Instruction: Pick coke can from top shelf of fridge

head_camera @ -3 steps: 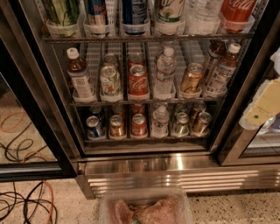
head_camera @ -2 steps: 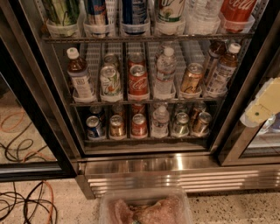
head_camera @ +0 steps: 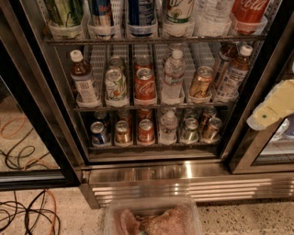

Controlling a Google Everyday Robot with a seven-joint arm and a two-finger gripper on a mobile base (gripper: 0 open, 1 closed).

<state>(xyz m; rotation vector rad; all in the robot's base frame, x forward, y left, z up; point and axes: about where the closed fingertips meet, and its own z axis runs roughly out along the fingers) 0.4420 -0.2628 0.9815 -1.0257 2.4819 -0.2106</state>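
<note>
The red aluminium coke can with white script is seen upright in a clear holder at the right end of the grey wire top shelf of the glass-doored fridge. It lies at about 12 o'clock from the cream-coloured gripper, well apart from it. The gripper is open.

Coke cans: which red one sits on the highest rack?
The coke can at the far right of the top shelf; the other red cans stand lower, mid-row. The cream tool hangs further right, below it.
</note>
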